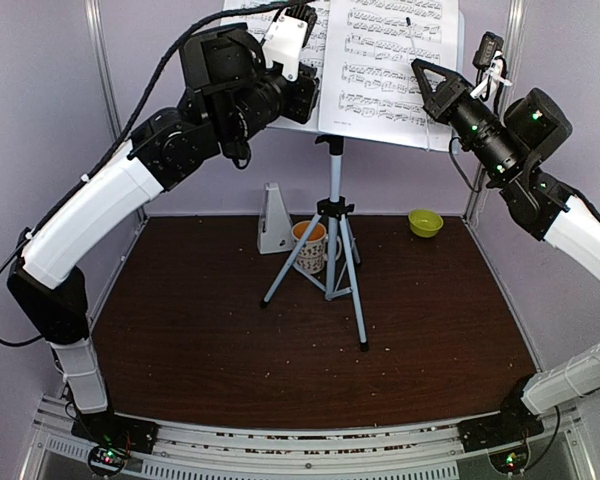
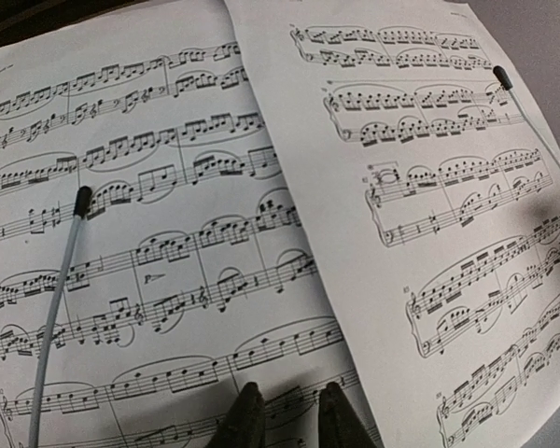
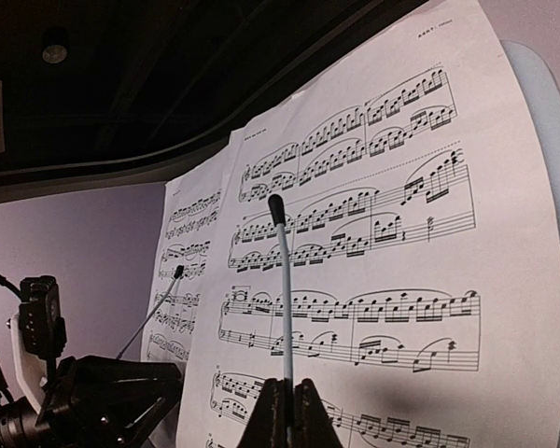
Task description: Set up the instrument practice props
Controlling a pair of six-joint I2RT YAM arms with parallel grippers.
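Note:
The music stand's grey tripod (image 1: 332, 250) stands mid-table, its pale desk edge (image 3: 553, 233) showing behind two sheet-music pages. The left page (image 2: 149, 187) and right page (image 2: 420, 233) lie overlapped on the desk. My left gripper (image 2: 294, 415) is mostly shut, its fingertips against the left page's lower part, by the overlap (image 1: 310, 85). My right gripper (image 3: 290, 411) is shut on the right page-holder wire (image 3: 285, 289), which lies over the right page (image 1: 390, 70). The left holder wire (image 2: 56, 308) rests on the left page. The white metronome (image 1: 275, 220) stands behind the tripod on the left.
A patterned mug with an orange inside (image 1: 310, 245) stands between the tripod legs. A small green bowl (image 1: 425, 222) sits at the back right. Pale purple walls close in the back and sides. My left gripper's body (image 3: 103, 401) shows low left in the right wrist view.

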